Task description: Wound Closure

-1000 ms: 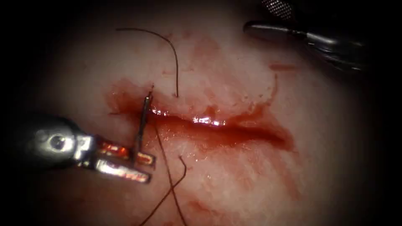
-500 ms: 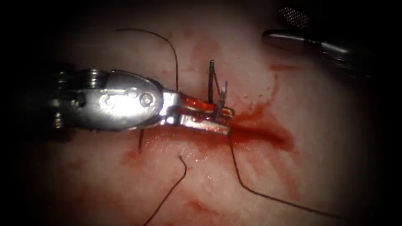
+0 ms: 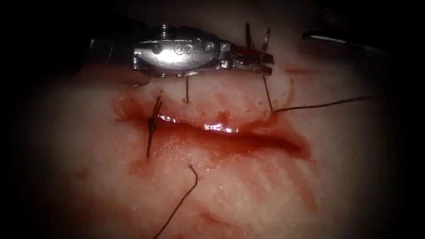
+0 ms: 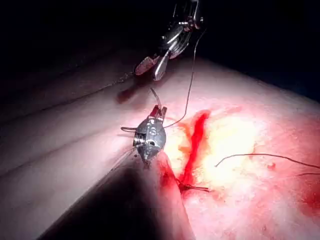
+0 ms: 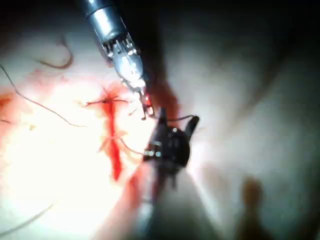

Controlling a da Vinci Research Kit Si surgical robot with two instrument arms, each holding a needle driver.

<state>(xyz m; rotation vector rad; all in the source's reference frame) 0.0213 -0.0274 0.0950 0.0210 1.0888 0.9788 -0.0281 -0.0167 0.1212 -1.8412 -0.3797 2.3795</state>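
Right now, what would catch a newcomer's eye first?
The shiny steel left tool above the cut, its fingers shut on the middle of the thin curved needle, both needle ends clear of the tissue. Below lies the long red glistening cut, a dark thread stitch crossing its left end.

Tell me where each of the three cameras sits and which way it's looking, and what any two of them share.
Endoscope: above and in front, facing the cut; left claw holds the needle, clear of the tissue; right claw at the edge.
Left wrist: along its shaft, at the left claw and right claw.
Right wrist: along its shaft, at the right claw.
Shared: cut and knotted stitch.
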